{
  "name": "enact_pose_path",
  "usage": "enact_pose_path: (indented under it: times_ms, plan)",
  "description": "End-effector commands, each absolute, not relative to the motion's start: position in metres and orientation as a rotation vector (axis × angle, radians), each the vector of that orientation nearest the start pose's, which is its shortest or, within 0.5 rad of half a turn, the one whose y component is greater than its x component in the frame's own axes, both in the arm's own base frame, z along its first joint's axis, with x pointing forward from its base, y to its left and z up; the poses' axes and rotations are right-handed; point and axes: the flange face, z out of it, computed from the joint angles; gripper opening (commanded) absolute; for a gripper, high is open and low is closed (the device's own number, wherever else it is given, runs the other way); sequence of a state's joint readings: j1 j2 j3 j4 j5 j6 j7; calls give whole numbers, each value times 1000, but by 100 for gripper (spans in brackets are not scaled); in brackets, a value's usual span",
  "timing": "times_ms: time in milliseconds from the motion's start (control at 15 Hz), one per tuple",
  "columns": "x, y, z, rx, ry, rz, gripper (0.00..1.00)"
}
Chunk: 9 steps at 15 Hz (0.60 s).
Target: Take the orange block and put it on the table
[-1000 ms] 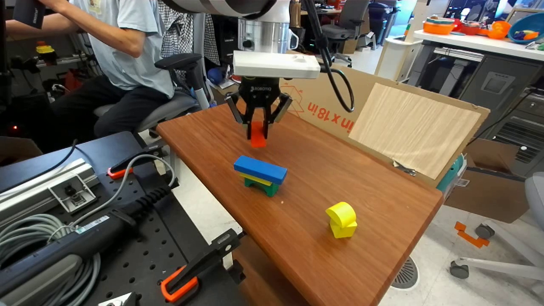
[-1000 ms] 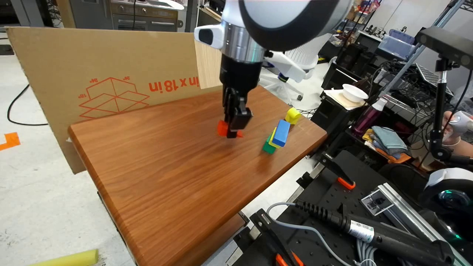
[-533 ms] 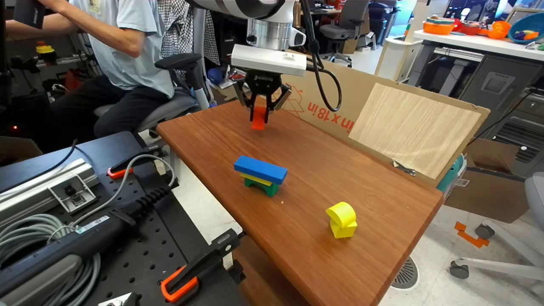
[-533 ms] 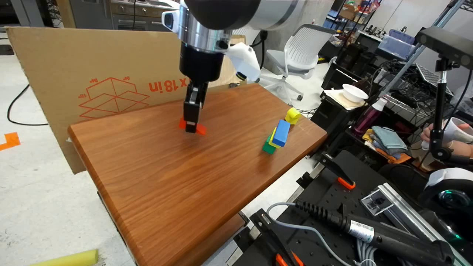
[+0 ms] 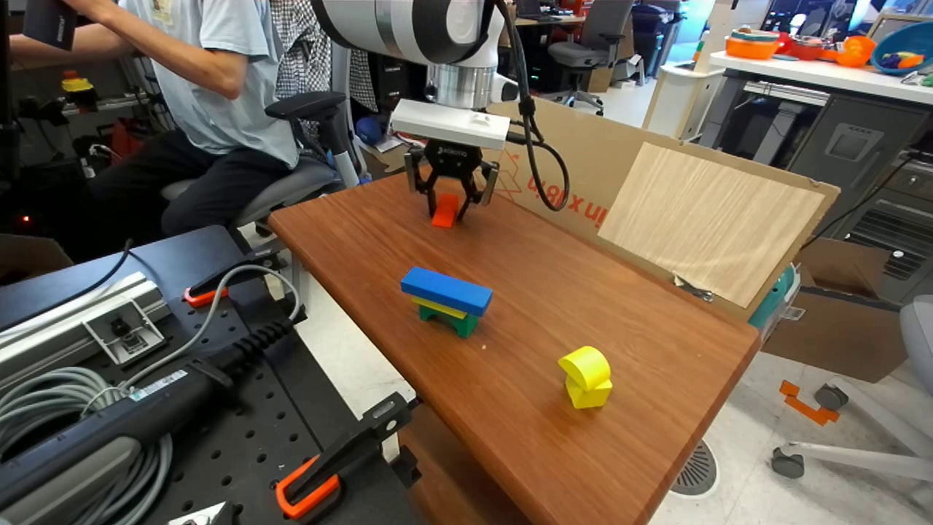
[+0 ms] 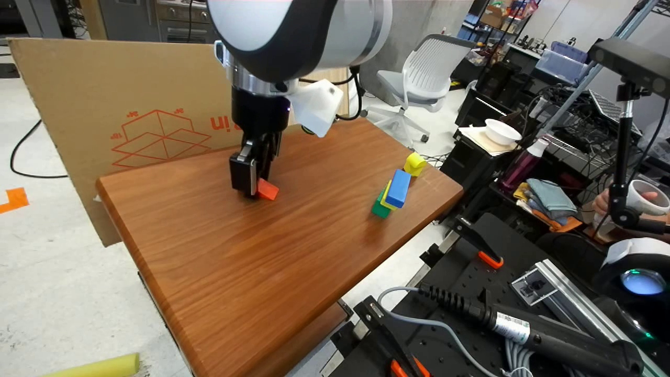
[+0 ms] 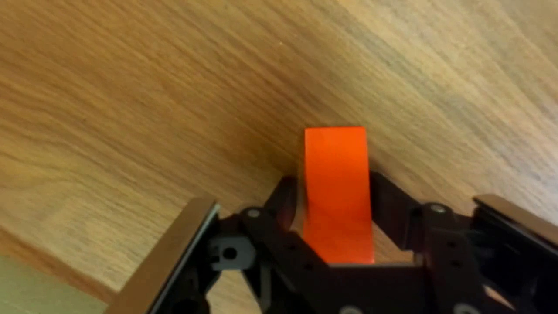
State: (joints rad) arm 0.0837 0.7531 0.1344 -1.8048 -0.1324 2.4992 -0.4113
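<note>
So the orange block [image 7: 338,174] is down on the table [image 5: 576,292], and the gripper [image 5: 447,214] straddles it, fingers [image 7: 390,205] parted rather than pinching. The wrist view is what sells it: a thin strip of wood shows between the block and the finger on the picture's left. The finger on the picture's right is so close I can't tell if it touches. In an exterior view the block [image 6: 268,189] is mostly behind a finger, just a red end poking out.

Same deal with the stack: the blue block [image 5: 446,292] lies on a yellow piece [image 5: 439,307] over a green arch [image 5: 467,325] (the curved cutout reads in just one picture). The yellow pair [image 5: 587,379], a rounded bit on a block, stands well apart from it there, but looks right beside it in an exterior view [image 6: 415,164], which also catches a white mug [image 6: 648,199].
</note>
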Motion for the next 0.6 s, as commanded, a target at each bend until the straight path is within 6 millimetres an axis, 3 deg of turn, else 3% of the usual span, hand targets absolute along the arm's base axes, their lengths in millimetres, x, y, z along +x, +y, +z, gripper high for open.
enact_pose_path:
  times_ms: [0,200,533]
  plan:
    - [632,141,110,-2968,-1054,90,81]
    - [627,140,126,-2951,-1068,52,99]
    - [609,121,166,-2941,-1037,-24,100]
